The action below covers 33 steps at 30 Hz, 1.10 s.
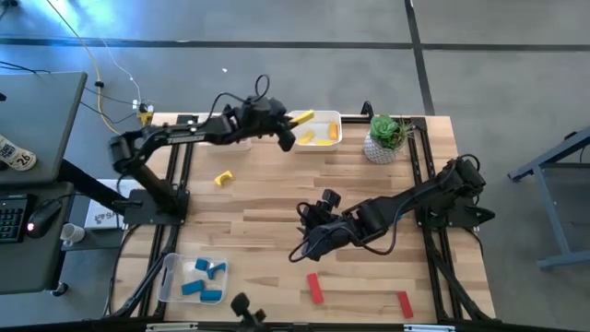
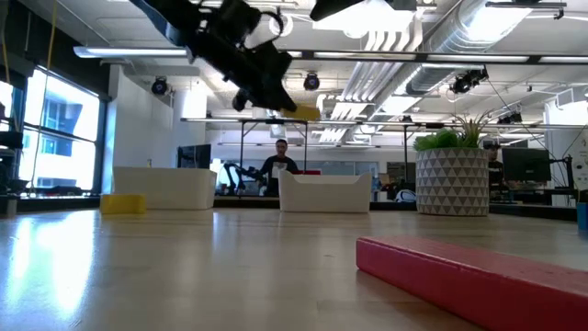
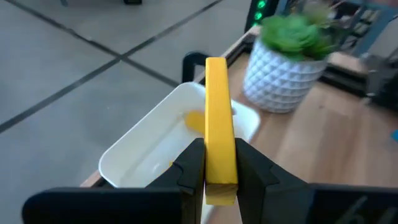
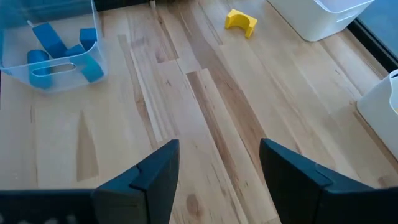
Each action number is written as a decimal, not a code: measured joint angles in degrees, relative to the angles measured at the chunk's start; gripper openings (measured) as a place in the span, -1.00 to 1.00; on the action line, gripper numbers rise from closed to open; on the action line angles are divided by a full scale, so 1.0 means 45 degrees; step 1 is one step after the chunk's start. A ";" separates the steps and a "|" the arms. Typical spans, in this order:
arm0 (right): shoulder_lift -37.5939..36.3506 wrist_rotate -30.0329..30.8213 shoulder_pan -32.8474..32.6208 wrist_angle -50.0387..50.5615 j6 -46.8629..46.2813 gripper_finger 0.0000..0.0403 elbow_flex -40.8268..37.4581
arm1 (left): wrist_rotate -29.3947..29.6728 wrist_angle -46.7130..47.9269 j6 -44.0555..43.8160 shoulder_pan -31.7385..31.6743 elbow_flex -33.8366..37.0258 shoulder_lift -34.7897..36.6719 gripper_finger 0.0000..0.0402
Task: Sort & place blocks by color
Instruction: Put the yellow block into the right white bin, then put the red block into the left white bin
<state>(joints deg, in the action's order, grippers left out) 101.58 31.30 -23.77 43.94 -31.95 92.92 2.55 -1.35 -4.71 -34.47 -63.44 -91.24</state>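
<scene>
Above the white bin (image 3: 155,149), the left pincer (image 3: 219,163) clamps a yellow bar (image 3: 217,112); the right pincer (image 4: 217,168) hangs half open, empty.

Open-plan lab: exposed ceiling ducts (image 2: 478,37), monitors (image 2: 525,164).

Left arm stretched toward the far edge, left tool (image 3: 221,171) raised, fingers clamped on a yellow bar (image 3: 217,118). Right arm bent high across the middle, right tool (image 4: 217,174) apparently idle, fingers spread apart.

Bright overhead light, blurred foreground
</scene>
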 joint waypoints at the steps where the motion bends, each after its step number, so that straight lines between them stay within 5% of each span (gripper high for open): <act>1: 0.0000 -0.0002 0.0000 0.0006 -0.0040 0.04 0.0000 | 0.0000 0.0013 0.0001 -0.0103 -0.0214 -0.0336 -0.78; 10: 0.0000 -0.0338 0.0000 0.0599 -0.0680 0.04 0.0000 | -0.0918 0.0066 -0.0173 -0.0984 -0.1550 -0.2711 -0.78; 18: 0.0001 -0.1392 0.0000 0.3068 -0.3234 0.04 0.0000 | -0.1615 0.0050 -0.0479 -0.1430 -0.2044 -0.3672 -0.76; 33: 0.0010 -0.3373 -0.1008 0.6282 -0.7241 0.04 0.0000 | -0.1664 0.0124 -0.0513 -0.1473 -0.2049 -0.3707 -0.28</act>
<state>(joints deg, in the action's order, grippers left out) 101.62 16.12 -28.30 72.21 -64.53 92.92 -4.94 -0.80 -7.02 -41.10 -72.66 -107.92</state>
